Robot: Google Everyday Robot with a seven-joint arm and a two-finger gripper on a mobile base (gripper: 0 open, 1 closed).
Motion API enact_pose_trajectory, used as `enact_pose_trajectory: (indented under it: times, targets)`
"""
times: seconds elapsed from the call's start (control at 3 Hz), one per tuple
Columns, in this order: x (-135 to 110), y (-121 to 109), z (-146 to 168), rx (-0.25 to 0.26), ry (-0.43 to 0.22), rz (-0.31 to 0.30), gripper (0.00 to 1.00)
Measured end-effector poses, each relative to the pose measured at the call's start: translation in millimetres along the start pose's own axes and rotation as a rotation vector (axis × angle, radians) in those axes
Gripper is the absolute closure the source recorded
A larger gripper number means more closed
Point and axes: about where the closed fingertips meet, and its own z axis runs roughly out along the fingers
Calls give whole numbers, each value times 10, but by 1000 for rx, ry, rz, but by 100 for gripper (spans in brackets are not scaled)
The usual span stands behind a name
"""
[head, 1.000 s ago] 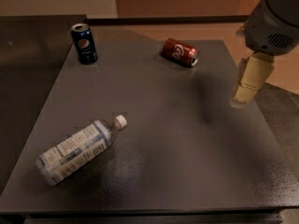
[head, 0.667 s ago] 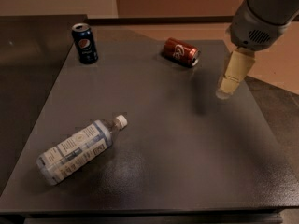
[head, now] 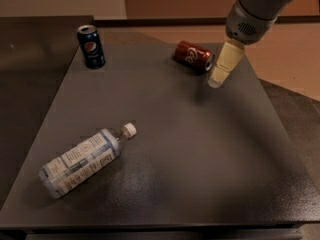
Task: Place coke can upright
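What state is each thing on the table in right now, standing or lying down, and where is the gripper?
Coke can: lying on its side at the far right of the table, not held.
Pepsi can: standing upright, far left.
Water bottle: lying on its side, cap on, near left.
Gripper: pointing down just right of the coke can's end; contact cannot be told.

Robot test lab: end effector (head: pixel 216 81) hangs beside coke can (head: pixel 193 56) over dark tabletop (head: pixel 200 159).

Dark surface (head: pixel 200 149) carries a coke can (head: pixel 193 56) lying just left of the hand (head: pixel 216 83), an upright Pepsi can (head: pixel 91 46) farther left, and a water bottle (head: pixel 82 159) lying well apart.
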Motion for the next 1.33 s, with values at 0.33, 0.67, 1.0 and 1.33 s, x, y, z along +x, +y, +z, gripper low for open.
enact_pose_trajectory:
  times: [0.33, 0.67, 1.0, 1.33]
  targets:
    - [-105, -257, 190, -13, 0, 101, 0]
    - [-186, -442, 394, -26, 24, 197, 0]
    - [-269, -571, 623, -41, 71, 282, 0]
    - [-329, -650, 821, -57, 106, 323, 0]
